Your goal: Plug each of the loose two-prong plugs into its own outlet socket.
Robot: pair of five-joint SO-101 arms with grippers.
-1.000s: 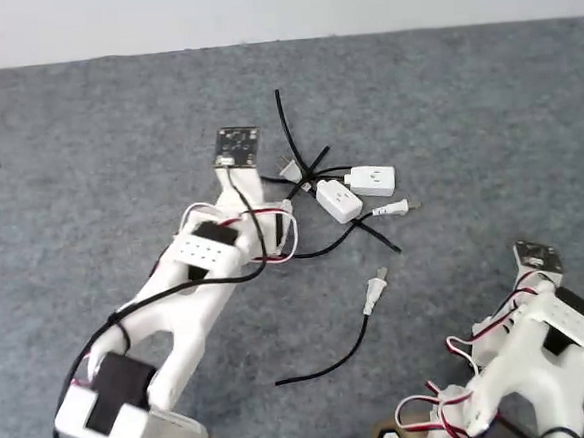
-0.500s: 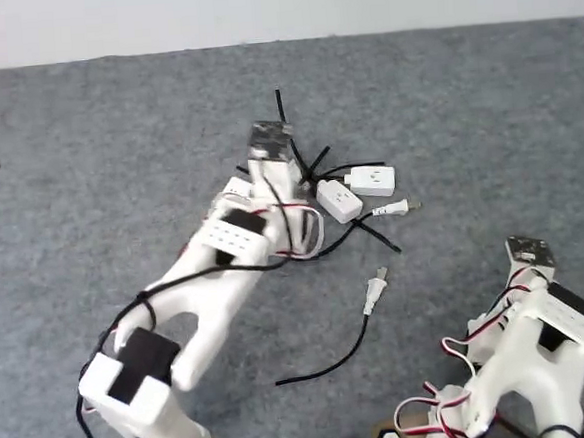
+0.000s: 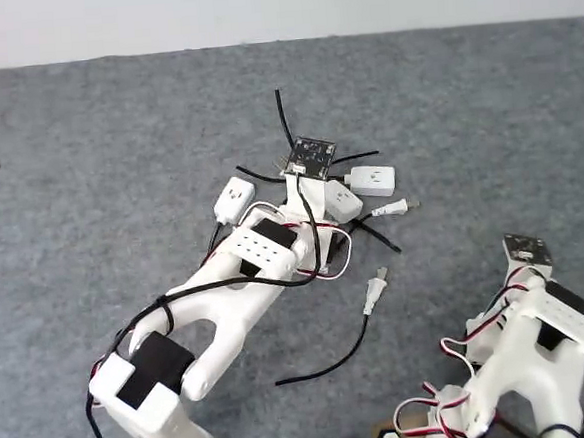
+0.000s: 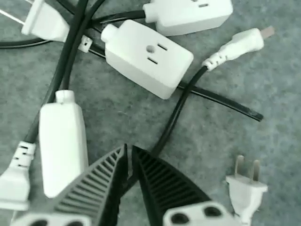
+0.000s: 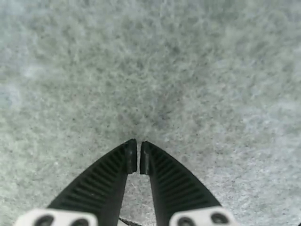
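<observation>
Stretching over the grey desk (image 3: 91, 213), the left arm (image 3: 227, 294) hung above a tangle of cords. The right arm (image 3: 527, 353) sat well apart at the side. The left tool (image 4: 129, 157) was pressed together and held nothing, with a black cord (image 4: 176, 115) just under its tips. The right tool (image 5: 138, 157) was pressed together too, over bare desk. The near socket (image 4: 63, 141) lay beside the left tool, and the middle socket (image 4: 148, 56) and far socket (image 4: 188, 12) lay past it. A loose two-prong plug (image 4: 245, 186) lay near the left tool, and a second plug (image 4: 240, 44) lay by the middle socket. Neither plug was in a socket.

Glossy plastic socket (image 4: 148, 59) — rough carpet (image 3: 90, 193)
</observation>
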